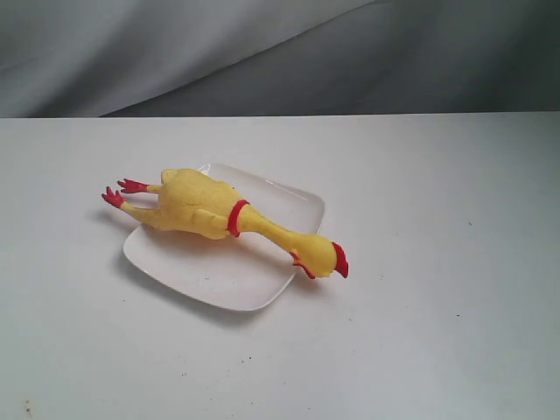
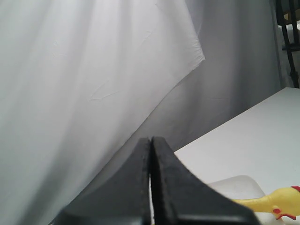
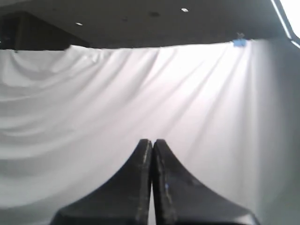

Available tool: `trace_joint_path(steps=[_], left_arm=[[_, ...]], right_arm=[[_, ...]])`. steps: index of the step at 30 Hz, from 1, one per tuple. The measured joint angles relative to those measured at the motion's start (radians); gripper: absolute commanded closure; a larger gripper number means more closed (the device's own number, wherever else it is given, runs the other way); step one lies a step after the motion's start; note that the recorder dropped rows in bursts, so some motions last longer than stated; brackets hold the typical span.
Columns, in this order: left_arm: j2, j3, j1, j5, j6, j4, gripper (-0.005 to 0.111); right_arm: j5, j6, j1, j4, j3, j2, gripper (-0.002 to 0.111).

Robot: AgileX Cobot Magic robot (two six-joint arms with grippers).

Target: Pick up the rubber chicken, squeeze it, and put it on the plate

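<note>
The yellow rubber chicken [image 1: 206, 208] lies across the white plate [image 1: 262, 280] in the exterior view, red feet past the plate's left rim, red-combed head past its right corner. Neither arm shows in that view. In the left wrist view my left gripper [image 2: 151, 138] is shut with nothing between its black fingers, raised away from the table; the chicken's neck and head [image 2: 274, 204] and a bit of the plate [image 2: 234, 185] show low at one corner. My right gripper [image 3: 152, 140] is shut and empty, facing the curtain.
The white table [image 1: 437, 332] spreads around the plate. A grey-white curtain [image 1: 262, 52] hangs behind the table's far edge. A dark stand [image 2: 290, 42] shows at the edge of the left wrist view.
</note>
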Motion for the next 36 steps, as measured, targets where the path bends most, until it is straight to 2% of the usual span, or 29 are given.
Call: trace_joint_path(steps=[3,7,12,20,29,36], left_arm=[[0.000,0.000,0.000,0.000,0.000,0.000,0.106],[0.000,0.000,0.000,0.000,0.000,0.000,0.106],[0.000,0.000,0.000,0.000,0.000,0.000,0.106],[0.000,0.000,0.000,0.000,0.000,0.000,0.106],[0.000,0.000,0.000,0.000,0.000,0.000,0.106],[0.000,0.000,0.000,0.000,0.000,0.000,0.106]], right_arm=[[0.004,0.108,-0.095,-0.074,0.077,-0.029,0.108],[0.000,0.156,-0.204,-0.101,0.238,-0.092,0.108],[-0.020,0.191,-0.284,-0.116,0.467,-0.188,0.108],[-0.112,0.306,-0.290,-0.163,0.786,-0.307,0.108],[-0.129,0.331,-0.290,-0.309,0.944,-0.316,0.108],[-0.125,0.333,-0.290,-0.342,1.017,-0.316,0.108]])
